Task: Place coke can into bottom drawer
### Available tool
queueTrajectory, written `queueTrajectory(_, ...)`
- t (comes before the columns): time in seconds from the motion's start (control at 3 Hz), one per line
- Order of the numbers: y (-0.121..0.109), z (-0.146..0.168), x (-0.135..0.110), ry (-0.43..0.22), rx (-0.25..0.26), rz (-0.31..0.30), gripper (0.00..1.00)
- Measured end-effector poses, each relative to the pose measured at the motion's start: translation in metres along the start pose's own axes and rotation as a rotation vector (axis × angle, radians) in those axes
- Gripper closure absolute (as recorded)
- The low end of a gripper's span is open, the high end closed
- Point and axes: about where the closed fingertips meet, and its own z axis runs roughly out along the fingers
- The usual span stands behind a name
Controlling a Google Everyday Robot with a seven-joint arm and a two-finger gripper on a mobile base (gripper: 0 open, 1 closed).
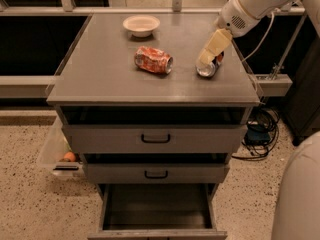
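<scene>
Claw (205, 59) at bench (105, 79) right side, just over the blue can (209, 70), can't tell if it's open or closed; coke can (153, 60) on its side mid-bench, apart from it; bottom drawer (157, 207) pulled open.

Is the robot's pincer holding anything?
Cannot tell. The pincer is right at the second can, hiding part of it. The coke can lies free on the cabinet top.
</scene>
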Motion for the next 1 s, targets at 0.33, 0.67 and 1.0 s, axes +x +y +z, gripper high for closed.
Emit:
queueTrajectory(0.33,0.0,0.0,0.0,0.0,0.0,0.0,0.0)
queueTrajectory(0.67,-0.002,0.031,-0.019,-0.059,-0.058,0.011,0.0)
queueTrajectory(1.0,-0.003,0.067,-0.041,-0.113,-0.118,0.024,0.0)
